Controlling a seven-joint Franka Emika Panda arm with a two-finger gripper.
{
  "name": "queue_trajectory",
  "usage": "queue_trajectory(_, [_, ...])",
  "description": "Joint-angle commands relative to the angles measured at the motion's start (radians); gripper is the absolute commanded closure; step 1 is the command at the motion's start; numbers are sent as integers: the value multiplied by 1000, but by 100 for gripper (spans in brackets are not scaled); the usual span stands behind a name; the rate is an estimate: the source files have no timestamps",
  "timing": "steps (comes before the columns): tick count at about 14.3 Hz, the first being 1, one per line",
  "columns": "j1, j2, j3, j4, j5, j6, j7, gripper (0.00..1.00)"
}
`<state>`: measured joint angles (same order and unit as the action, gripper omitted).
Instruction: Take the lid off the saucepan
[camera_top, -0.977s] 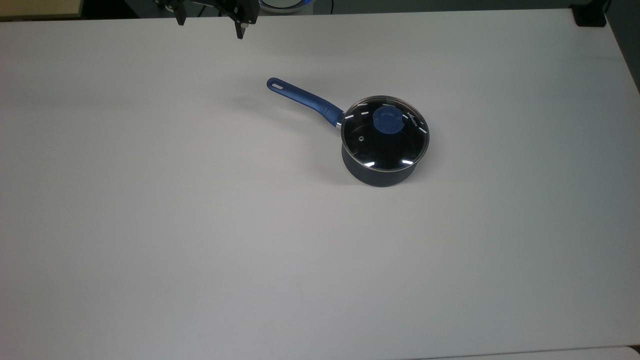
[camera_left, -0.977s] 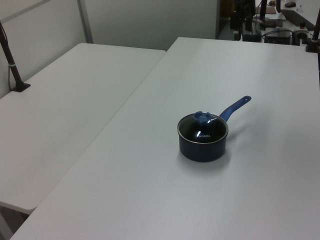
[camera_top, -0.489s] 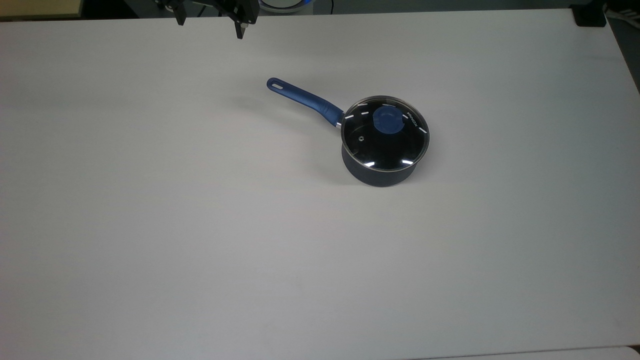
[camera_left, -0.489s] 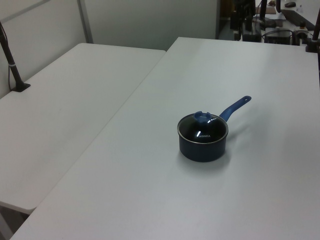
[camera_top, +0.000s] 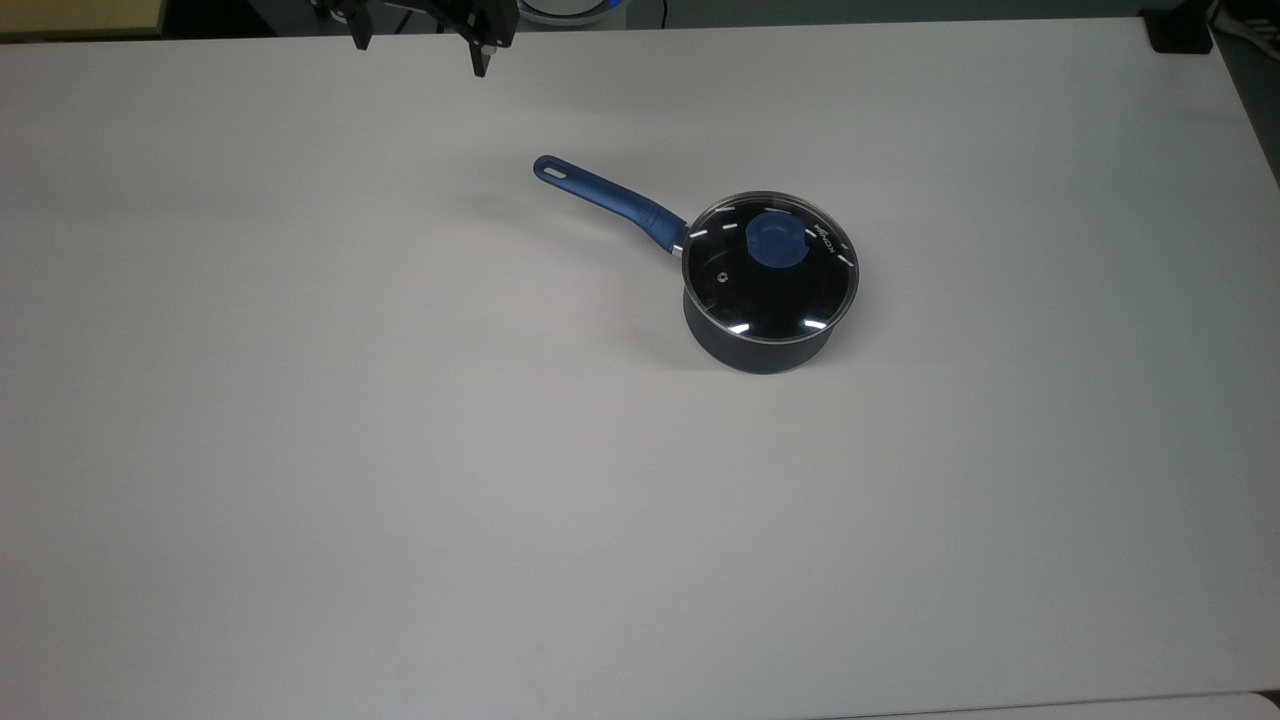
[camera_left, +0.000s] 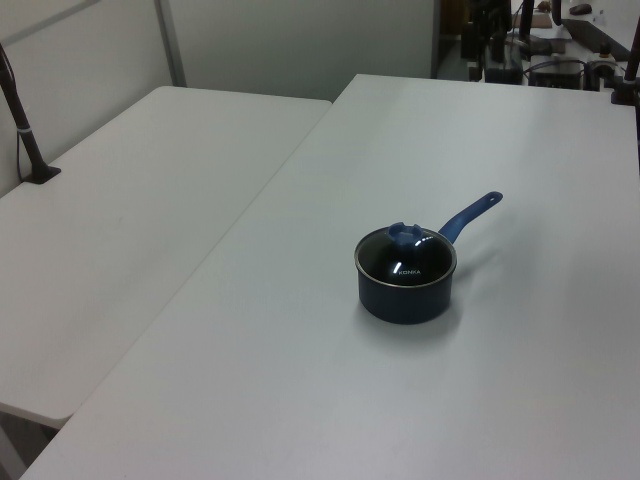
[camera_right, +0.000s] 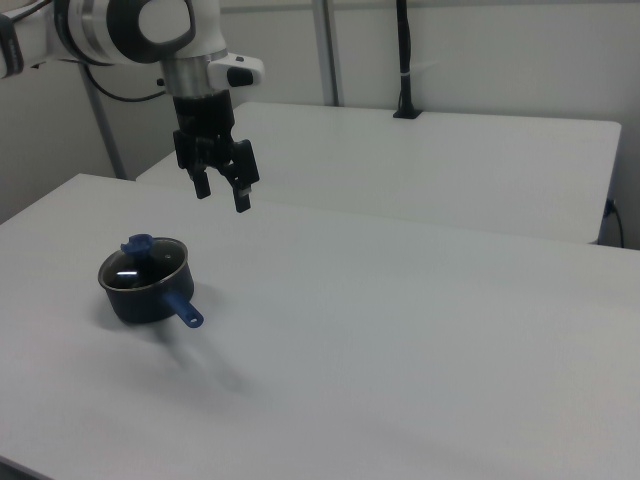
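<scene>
- Nothing is shifting between the earlier frames and now: the saucepan (camera_top: 762, 318), the lid (camera_top: 770, 268) and the gripper (camera_top: 420, 55) are keeping their places.
- Top view: the saucepan is sitting on the white table (camera_top: 400, 450), nearer the far edge and somewhat toward the top view's right; the lid is resting closed on it, and its blue handle (camera_top: 605, 199) is pointing toward the far-left corner. The gripper is hanging at the far edge, fingers spread apart, holding nothing.
- Left view: the lidded saucepan (camera_left: 405, 285) is standing well inside the table (camera_left: 300, 380), its handle (camera_left: 468, 217) angling toward the far-right corner.
- Right view: the gripper (camera_right: 222, 196) is hovering above the table (camera_right: 420, 340), fingers parted, well apart from the saucepan (camera_right: 140, 285) with the lid (camera_right: 142, 262) on it near the right view's left edge.
</scene>
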<state>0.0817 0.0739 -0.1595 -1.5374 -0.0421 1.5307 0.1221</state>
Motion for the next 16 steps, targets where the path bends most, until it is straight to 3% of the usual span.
queue_trajectory(1, [0, -10, -8, -7, 8, -21, -2, 0])
queue_trajectory(12, [-2, 1, -9, 0, -4, -12, -16, 0])
queue_trajectory(16, [4, 59, -2, 2, 2, 114, -2, 0])
